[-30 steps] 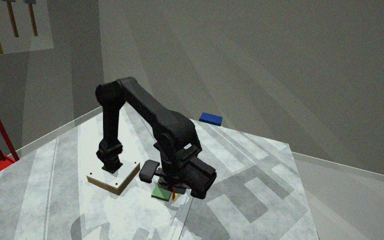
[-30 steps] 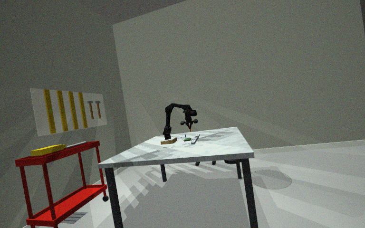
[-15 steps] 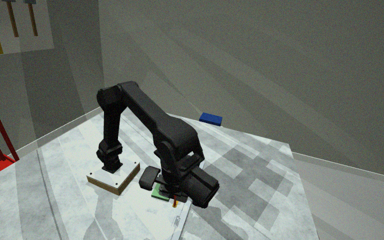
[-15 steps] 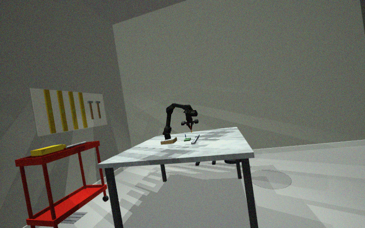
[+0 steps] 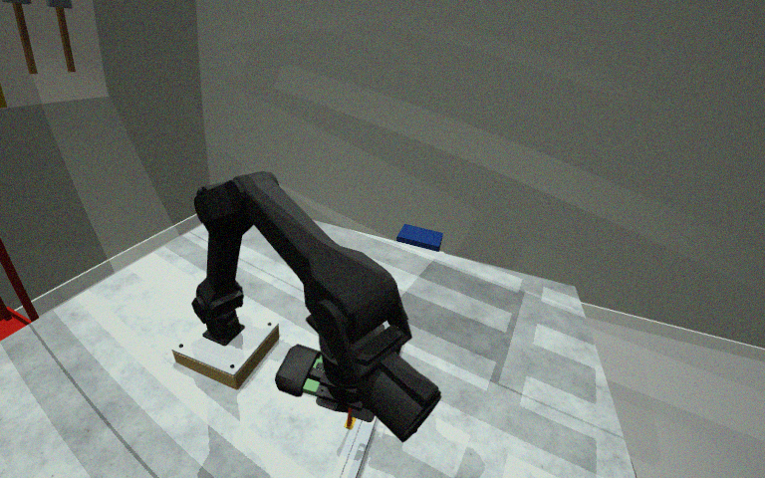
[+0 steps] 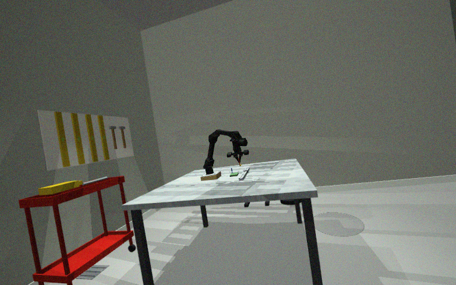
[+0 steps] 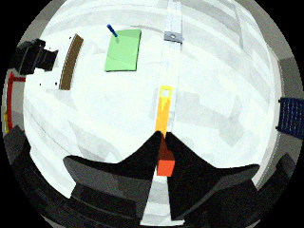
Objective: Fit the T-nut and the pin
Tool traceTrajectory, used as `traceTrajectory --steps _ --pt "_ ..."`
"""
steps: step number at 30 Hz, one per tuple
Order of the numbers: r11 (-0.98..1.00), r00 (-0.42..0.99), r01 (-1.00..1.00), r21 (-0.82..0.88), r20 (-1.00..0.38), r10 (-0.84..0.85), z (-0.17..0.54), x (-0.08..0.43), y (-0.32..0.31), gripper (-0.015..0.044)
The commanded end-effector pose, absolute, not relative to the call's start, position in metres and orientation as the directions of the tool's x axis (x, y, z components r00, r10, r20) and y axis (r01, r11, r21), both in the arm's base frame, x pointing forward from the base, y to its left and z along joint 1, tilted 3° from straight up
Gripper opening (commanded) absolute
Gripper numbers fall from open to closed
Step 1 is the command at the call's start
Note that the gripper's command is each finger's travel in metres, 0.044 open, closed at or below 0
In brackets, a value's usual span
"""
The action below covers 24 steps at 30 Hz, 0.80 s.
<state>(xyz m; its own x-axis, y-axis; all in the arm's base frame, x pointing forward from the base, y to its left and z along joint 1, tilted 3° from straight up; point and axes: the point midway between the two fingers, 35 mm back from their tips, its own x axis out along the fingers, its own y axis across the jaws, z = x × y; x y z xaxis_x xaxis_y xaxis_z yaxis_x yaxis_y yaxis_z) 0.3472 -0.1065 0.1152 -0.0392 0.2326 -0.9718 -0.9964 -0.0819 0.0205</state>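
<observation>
My gripper (image 7: pixel 162 136) (image 6: pixel 239 161) is shut on the orange handle (image 7: pixel 165 167) of the T-nut. The brass nut (image 7: pixel 162 116) (image 6: pixel 240 164) hangs from the fingertips in the air, above the rail in the wrist view. The aluminum rail (image 7: pixel 175 62) (image 6: pixel 243 174) (image 5: pixel 356 450) lies on the table. The dark bracket (image 7: pixel 173 36) with its hole sits across the rail farther up the wrist view. The blue pin (image 7: pixel 111 30) (image 6: pixel 231 170) stands tilted at a corner of the green tray (image 7: pixel 123 54) (image 6: pixel 234 174). The top view hides the fingertips behind the arm.
The arm's base plate (image 5: pixel 219 355) (image 6: pixel 211 176) (image 7: pixel 71 62) is on the tray's far side from the rail. A blue box (image 5: pixel 419 237) is at the table's far edge. A red cart (image 6: pixel 90 253) stands beside the table (image 6: pixel 218 199).
</observation>
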Motion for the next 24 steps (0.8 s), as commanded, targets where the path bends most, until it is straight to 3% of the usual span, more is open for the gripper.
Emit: traceTrajectory --steps 1,24 --pt "-0.085 -0.032 -0.996 0.013 -0.974 0.225 0.116 0.352 -0.114 -0.015" --pt "-0.078 -0.035 -0.997 0.017 -0.973 0.229 0.11 0.363 -0.143 -0.015"
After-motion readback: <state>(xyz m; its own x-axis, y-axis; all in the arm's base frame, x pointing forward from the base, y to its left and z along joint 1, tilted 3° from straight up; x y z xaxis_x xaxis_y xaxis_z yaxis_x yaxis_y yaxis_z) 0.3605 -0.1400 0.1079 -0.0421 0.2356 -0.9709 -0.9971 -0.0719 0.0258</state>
